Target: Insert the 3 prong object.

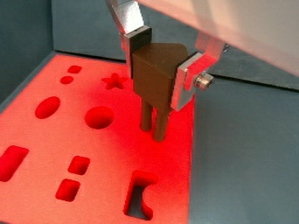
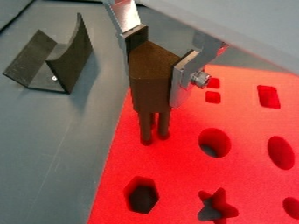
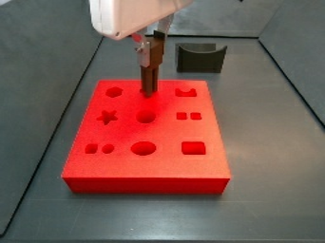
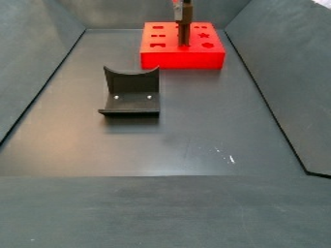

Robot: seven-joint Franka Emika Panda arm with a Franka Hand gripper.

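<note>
Evidently mid-insertion, the tool (image 1: 160, 74) pinched the 2 prong object (image 1: 152, 83) upright over the red block (image 3: 165, 157), prong tips at its top face, so the next move called for aligning them with a matching hole and pressing down.

Even bright overhead light; red block (image 3: 146, 142) glowing, oversaturated; wrist views soft.
</note>
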